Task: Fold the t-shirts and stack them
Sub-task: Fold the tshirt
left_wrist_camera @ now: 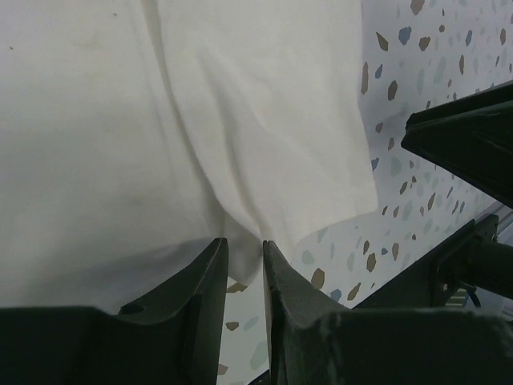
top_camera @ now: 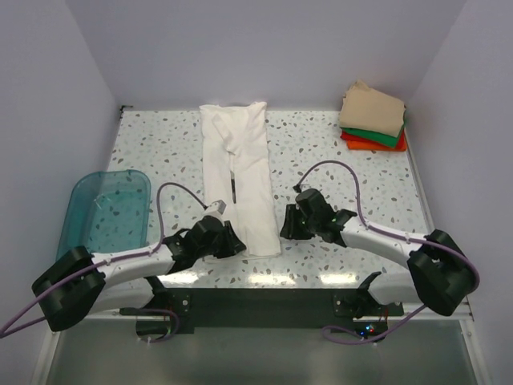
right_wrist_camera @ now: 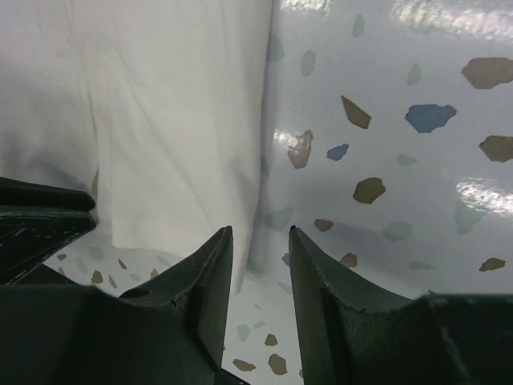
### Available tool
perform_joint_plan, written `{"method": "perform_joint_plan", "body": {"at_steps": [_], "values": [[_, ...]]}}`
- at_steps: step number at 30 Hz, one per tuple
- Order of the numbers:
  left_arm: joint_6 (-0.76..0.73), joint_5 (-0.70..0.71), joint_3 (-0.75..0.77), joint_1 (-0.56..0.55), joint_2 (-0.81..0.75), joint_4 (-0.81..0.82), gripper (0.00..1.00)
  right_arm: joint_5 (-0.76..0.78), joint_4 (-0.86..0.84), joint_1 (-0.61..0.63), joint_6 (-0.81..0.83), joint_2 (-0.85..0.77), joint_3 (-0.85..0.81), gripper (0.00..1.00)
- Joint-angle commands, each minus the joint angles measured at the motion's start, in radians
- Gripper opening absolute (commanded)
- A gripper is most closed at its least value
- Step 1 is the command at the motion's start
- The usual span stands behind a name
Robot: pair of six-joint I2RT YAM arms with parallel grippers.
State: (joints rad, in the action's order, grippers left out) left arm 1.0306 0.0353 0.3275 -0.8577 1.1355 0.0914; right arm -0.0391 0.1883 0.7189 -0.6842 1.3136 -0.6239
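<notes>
Left gripper (left_wrist_camera: pixel 242 245) fingers nearly together, narrow slit, tips at the near hem of the long-folded white cloth t-shirt (top_camera: pixel 240 168); can't tell if I've nipped cloth. My right gripper (right_wrist_camera: pixel 260 233) is spread a little, speckled terrazzo table (top_camera: pixel 337 160) showing between, shirt edge just beside one finger. Shirt lies lengthwise mid-table. Far right corner: folded tan, green and orange-red tee stack (top_camera: pixel 373 116).
</notes>
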Motion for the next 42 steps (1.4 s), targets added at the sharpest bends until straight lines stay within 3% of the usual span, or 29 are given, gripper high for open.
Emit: {"method": "perform_joint_plan", "body": {"at_steps": [1, 8, 15, 20, 23, 28, 31, 42], "values": [[0.045, 0.043, -0.025, -0.029, 0.009, 0.082, 0.29, 0.036, -0.027, 0.05, -0.026, -0.037, 0.006, 0.38], [0.082, 0.048, -0.051, -0.079, 0.053, 0.102, 0.27, 0.106, -0.026, 0.142, -0.044, -0.002, -0.03, 0.37], [0.071, 0.067, -0.013, -0.083, -0.04, 0.028, 0.28, 0.123, -0.075, 0.214, -0.072, 0.082, 0.009, 0.36], [0.071, 0.107, 0.039, -0.083, -0.155, -0.141, 0.29, 0.122, -0.084, 0.237, -0.083, 0.107, 0.039, 0.35], [0.129, 0.176, 0.059, -0.083, -0.239, -0.316, 0.38, 0.117, -0.053, 0.24, -0.081, 0.067, 0.043, 0.35], [0.287, 0.316, 0.062, -0.081, -0.438, -0.669, 0.47, 0.107, 0.023, 0.238, -0.097, -0.059, 0.056, 0.54], [0.381, 0.351, 0.056, -0.081, -0.514, -0.796, 0.48, 0.081, 0.02, 0.237, -0.124, -0.08, 0.072, 0.56], [0.519, 0.442, 0.061, -0.081, -0.408, -0.889, 0.53, -0.004, -0.115, 0.206, -0.222, -0.025, 0.112, 0.54]]}}
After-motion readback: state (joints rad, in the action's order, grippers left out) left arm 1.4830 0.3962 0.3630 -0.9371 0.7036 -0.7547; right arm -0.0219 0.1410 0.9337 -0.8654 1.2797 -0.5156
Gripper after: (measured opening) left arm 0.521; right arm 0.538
